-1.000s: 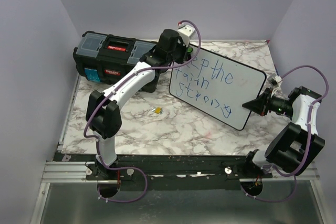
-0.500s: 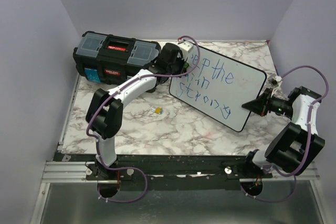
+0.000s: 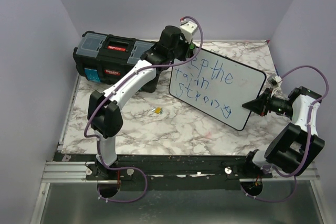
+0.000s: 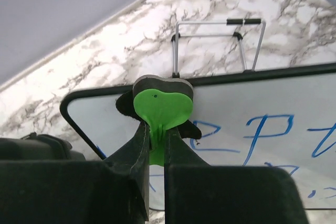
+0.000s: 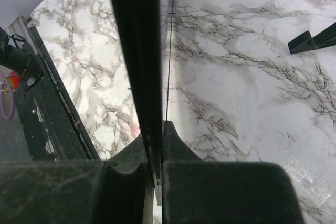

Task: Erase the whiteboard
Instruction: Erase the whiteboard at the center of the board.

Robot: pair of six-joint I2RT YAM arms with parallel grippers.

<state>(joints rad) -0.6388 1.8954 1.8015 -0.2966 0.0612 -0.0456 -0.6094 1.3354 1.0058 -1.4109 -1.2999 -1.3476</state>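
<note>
The wiping step is under way. The whiteboard [image 3: 220, 85] is standing propped at a tilt just right of the toolbox [image 3: 113, 56], its blue lettering almost all still there. The left gripper [image 4: 156, 129] is squeezing the stem of a green heart-shaped eraser [image 4: 160, 106], jaws closed tight on it. The felt is pressing on the board's top corner, the one nearest the toolbox. The right gripper [image 3: 251, 105] is clamping the board's edge farthest from the toolbox, jaws pinched shut on the rim and steadying it.

Compared with half a second ago, the left arm is riding higher. Back then it was dipping down over the start of the second line of writing; now it is back at the top corner, about where it was a second ago. That looks like one short down-and-up stroke. I can't tell whether any ink has gone, since the arm is covering the letters nearest the toolbox. The right arm and the board aren't shifting at all.

Next, I'd say the eraser needs sweeping away from the toolbox, across the top line. It should keep flat contact and light pressure, so the tilted board isn't pushed back on its wire stand [image 4: 218, 40].
</note>
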